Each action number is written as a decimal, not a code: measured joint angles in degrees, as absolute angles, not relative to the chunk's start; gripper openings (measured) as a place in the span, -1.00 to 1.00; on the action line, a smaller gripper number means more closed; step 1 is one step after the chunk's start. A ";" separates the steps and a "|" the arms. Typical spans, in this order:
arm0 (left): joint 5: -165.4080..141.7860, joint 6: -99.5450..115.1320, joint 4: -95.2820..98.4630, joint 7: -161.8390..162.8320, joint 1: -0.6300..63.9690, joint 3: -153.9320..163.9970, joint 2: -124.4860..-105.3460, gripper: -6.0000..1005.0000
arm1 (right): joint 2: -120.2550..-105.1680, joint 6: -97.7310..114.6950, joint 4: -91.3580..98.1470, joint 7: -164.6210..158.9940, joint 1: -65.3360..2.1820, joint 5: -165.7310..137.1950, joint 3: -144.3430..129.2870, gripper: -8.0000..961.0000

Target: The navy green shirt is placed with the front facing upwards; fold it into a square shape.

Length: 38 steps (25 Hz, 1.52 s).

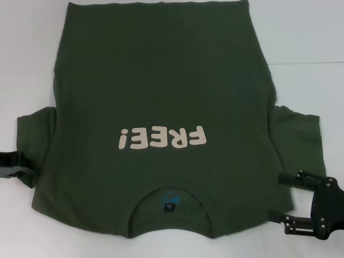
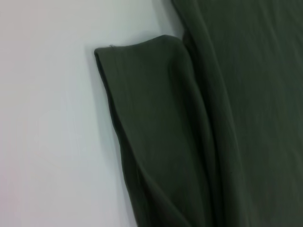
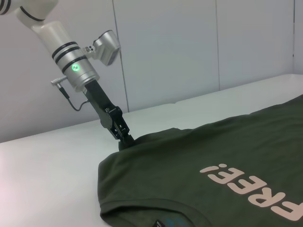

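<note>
The navy green shirt (image 1: 161,80) lies flat and front up on the white table, with its collar nearest me and the cream "FREE!" lettering (image 1: 164,138) in the middle. A small dark label (image 1: 170,206) shows inside the collar. My left gripper (image 1: 29,177) is at the outer corner of the shirt's left sleeve (image 2: 161,123). In the right wrist view the left gripper (image 3: 127,140) is closing at that sleeve's edge. My right gripper (image 1: 277,198) is open, with its jaws on either side of the shirt's right shoulder edge, below the right sleeve (image 1: 301,134).
The white table (image 1: 312,32) shows around the shirt on both sides. A white wall (image 3: 189,47) stands behind the table's left side. The shirt's hem reaches the far edge of the head view.
</note>
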<state>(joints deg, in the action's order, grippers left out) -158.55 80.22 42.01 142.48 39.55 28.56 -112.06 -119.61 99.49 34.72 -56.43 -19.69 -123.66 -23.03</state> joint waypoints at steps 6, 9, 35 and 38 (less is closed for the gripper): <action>-158.75 80.35 42.01 142.49 39.59 30.30 -112.36 -0.54 | -119.47 100.55 34.82 -56.52 -19.69 -123.66 -22.15 0.90; -158.75 80.34 42.05 142.55 39.81 30.89 -112.43 -0.64 | -119.44 100.85 34.91 -56.88 -19.69 -123.66 -21.75 0.90; -155.64 83.53 42.64 140.64 40.40 22.53 -110.73 -0.99 | -119.68 100.82 35.47 -57.04 -20.05 -123.66 -21.62 0.89; -154.38 84.56 42.87 139.52 40.25 20.16 -110.21 -0.99 | -119.67 100.83 35.36 -57.04 -20.14 -123.66 -21.62 0.89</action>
<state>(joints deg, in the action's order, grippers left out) -154.38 84.56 42.87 139.52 40.25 20.16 -110.21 -119.67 100.83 35.36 -57.04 -20.14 -123.66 -21.62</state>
